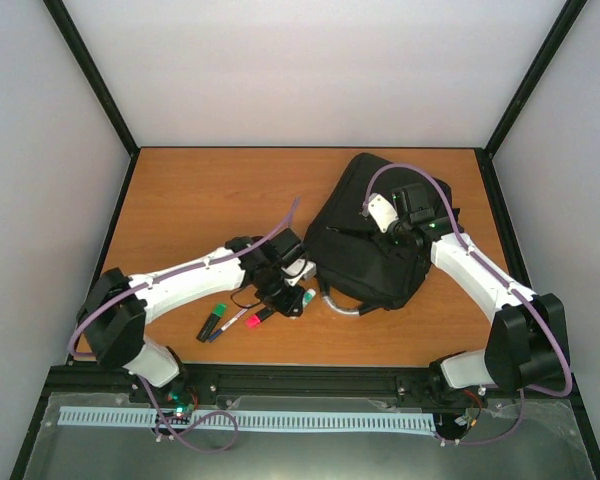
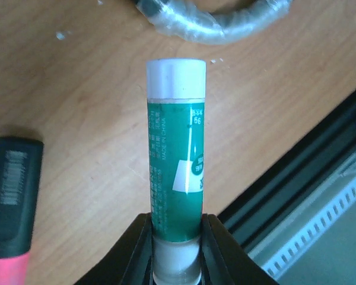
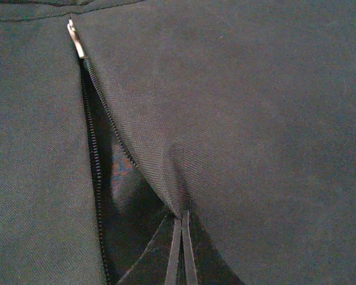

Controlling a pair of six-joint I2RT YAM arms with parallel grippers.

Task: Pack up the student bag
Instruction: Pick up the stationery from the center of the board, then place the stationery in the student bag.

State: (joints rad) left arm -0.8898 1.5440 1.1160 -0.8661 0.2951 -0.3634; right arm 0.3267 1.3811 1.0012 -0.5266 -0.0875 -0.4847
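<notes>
The student bag, a black fabric backpack, lies right of the table's middle, its grey loop handle toward the near side. My right gripper sits on top of it. In the right wrist view that gripper is shut on the fabric edge of the bag beside the open zipper, and lifts it so that a dark gap shows. My left gripper is shut on a green glue stick with a white cap, held just above the wood near the handle.
A black highlighter with a pink cap lies left of the glue stick. In the top view a green marker, a thin pen and the highlighter lie near the front edge. The black table rail runs close on the right.
</notes>
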